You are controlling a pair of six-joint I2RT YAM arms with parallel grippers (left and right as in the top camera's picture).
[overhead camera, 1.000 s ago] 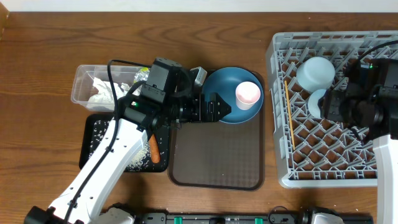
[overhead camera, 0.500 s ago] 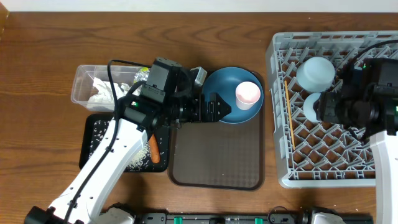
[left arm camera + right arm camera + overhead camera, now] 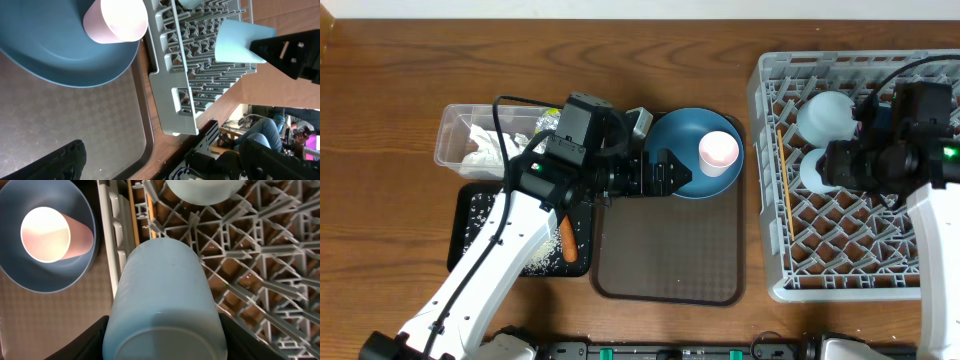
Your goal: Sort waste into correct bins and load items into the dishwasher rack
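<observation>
A small light blue cup (image 3: 162,285) is clamped by the right end effector (image 3: 162,342), long axis along the fingers (image 3: 87,342), mouth pointed away.

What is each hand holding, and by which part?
Right hand grips the light blue cup by its sides near the base; left hand is open, empty.

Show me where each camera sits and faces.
Overhead: above the table, facing down; left arm and right arm show.
Left wrist: on left arm, facing the rack across the brown tray; open fingers at bottom.
Right wrist: on right arm, looking down at the light blue cup between its fingers.
Shared: both wrist views show the pink cup on the blue plate.
</observation>
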